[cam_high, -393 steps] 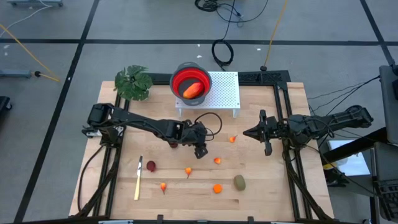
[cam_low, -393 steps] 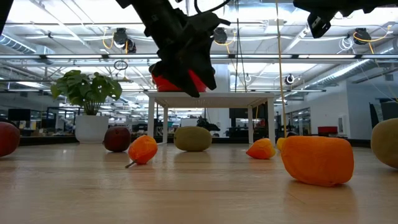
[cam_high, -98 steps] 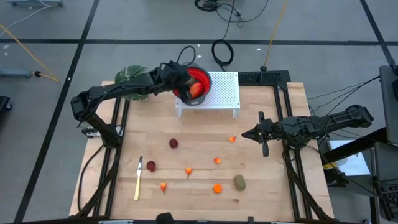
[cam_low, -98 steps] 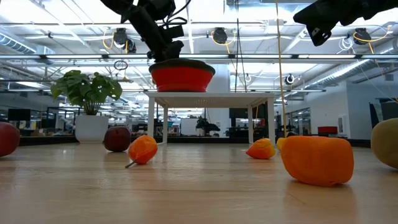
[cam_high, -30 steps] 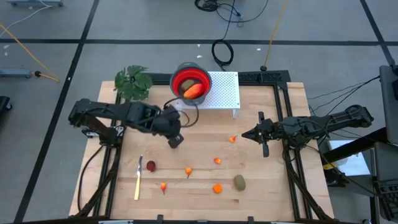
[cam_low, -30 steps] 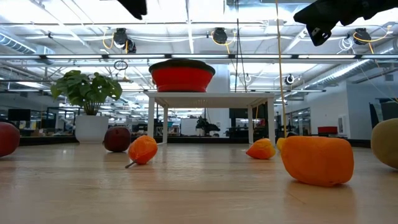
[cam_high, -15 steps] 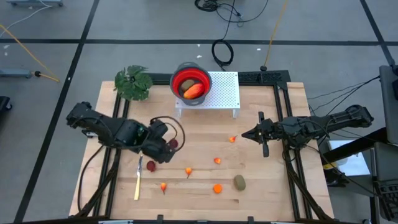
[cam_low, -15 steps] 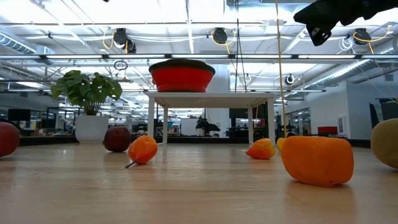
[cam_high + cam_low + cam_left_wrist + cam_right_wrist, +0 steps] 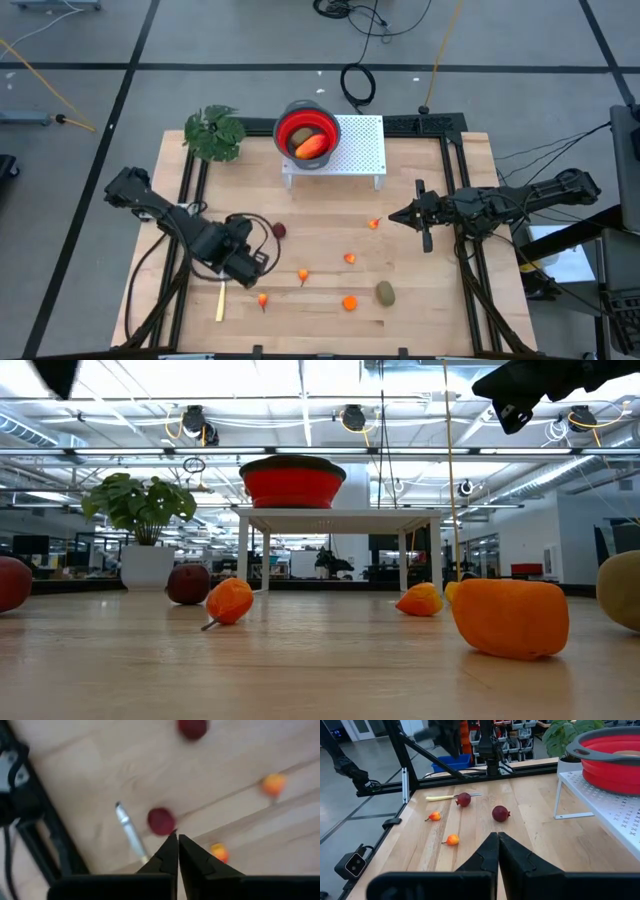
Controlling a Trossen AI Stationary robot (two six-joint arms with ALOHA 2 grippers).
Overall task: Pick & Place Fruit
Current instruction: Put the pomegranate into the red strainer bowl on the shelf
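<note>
Knife point(image 9: 131, 833) lies just beside dark red ball point(image 9: 161, 821) under closed left claw point(image 9: 177, 841).

The table point(image 9: 420, 300) is pale, matt planked wood, the raised stand point(image 9: 362, 145) white perforated metal, the red bowl point(image 9: 615, 762) smooth plastic with a grey rim, and both arms matt black.
</note>
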